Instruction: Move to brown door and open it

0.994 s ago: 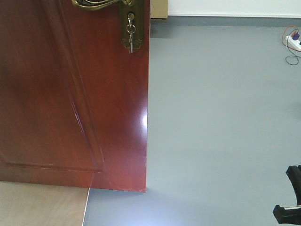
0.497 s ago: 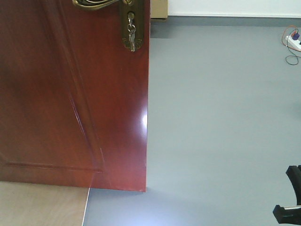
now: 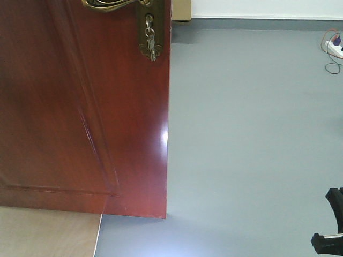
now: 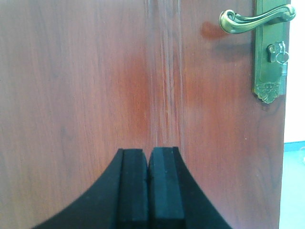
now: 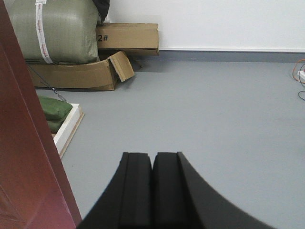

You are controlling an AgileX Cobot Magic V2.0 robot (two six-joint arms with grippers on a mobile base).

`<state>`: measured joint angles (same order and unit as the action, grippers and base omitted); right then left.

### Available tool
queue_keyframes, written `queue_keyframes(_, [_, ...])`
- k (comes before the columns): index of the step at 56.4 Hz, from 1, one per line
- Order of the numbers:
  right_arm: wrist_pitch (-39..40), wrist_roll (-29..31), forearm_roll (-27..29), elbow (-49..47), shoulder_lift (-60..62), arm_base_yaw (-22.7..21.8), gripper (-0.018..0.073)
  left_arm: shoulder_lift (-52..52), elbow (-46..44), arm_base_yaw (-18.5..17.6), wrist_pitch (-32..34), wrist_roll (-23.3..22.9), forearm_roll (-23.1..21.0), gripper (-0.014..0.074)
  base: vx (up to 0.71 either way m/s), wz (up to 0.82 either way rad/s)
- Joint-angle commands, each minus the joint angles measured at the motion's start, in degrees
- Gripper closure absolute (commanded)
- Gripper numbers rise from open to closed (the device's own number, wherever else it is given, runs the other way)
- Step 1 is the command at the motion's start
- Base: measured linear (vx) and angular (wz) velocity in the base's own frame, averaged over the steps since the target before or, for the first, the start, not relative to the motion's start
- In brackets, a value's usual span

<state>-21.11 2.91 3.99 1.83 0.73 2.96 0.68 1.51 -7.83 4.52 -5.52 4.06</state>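
The brown door [image 3: 80,107] filled the left of the front view, its brass lever handle [image 4: 252,18] and keys [image 3: 150,43] near its free edge, while the left gripper [image 4: 148,186] faced its panel with fingers pressed together and the right gripper [image 5: 152,188], likewise closed and empty, pointed over the grey floor [image 5: 214,109] toward cardboard boxes [image 5: 95,57].

Glossy brown door [image 3: 80,118] at left, brass lever handle [image 3: 110,5] and keys [image 3: 150,45] near its edge, grey floor [image 3: 252,139] beyond
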Motion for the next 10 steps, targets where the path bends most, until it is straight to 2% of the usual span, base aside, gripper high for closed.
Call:
queue_keyframes(1, [4.47, 0.37, -0.19, 0.25, 0.32, 0.11, 0.0559, 0.75, -1.05, -0.01, 4.42, -0.27, -0.25, 0.053, 0.0, 0.0])
queue_keyframes(10, [4.47, 0.37, -0.19, 0.25, 0.32, 0.11, 0.0559, 0.75, -1.05, -0.01, 4.42, -0.27, -0.25, 0.053, 0.0, 0.0])
